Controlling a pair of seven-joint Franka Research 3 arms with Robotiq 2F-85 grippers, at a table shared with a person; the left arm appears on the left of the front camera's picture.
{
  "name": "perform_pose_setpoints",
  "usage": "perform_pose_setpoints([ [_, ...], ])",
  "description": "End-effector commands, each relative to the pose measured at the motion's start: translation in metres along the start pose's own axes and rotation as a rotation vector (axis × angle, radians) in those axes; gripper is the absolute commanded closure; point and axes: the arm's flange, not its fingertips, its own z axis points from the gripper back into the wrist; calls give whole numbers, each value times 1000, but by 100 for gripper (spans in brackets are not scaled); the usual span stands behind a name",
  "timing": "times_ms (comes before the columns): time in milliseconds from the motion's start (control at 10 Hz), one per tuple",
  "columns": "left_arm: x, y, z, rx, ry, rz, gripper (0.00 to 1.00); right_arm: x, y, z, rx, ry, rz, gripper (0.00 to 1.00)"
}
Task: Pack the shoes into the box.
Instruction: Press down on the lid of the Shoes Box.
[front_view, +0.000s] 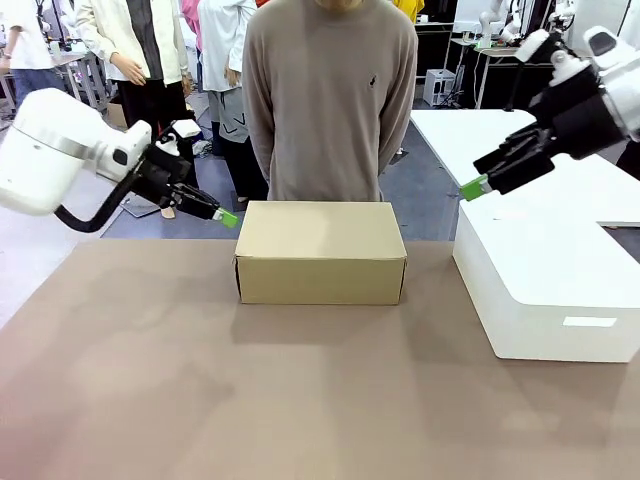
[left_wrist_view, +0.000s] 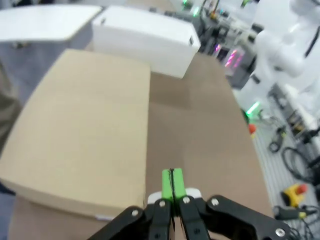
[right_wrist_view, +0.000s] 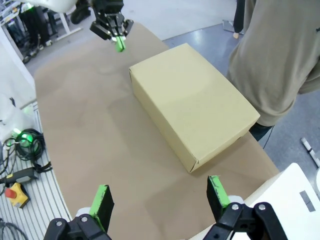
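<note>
In the front view, the left gripper hangs at about 9 o'clock from the box, just beside its upper left corner and well above the table. Its two green pads are pressed together and nothing is between them; the left wrist view shows the same, with the fingers closed flat over the brown table surface next to the box edge.

The box stands at the middle of the table's far edge, at 12 o'clock from the camera, with its lid closed flat. The shoes cannot be seen, so I cannot tell where they are. A person in a beige sweater stands directly behind the box.

At 3 o'clock from the box sits a larger white box. Above it the right gripper is raised in the air. In the right wrist view its fingers stand wide apart and hold nothing, with the box below them.
</note>
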Motion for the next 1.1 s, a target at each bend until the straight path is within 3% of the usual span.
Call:
perform_pose_setpoints([
  [0,3,-30,1,93,85,28,76,36,-19,-16,19,30,-8,0],
  [100,10,-42,5,151,112,19,56,52,-26,-25,15,52,-13,0],
  [400,36,-84,12,336,75,-4,0,87,-46,-65,-18,103,-55,58],
  [600,48,-98,18,405,48,-8,0,98,-53,-94,-25,129,-70,97],
  [1000,76,-130,32,394,72,74,0,109,-60,-137,-42,200,-63,100],
])
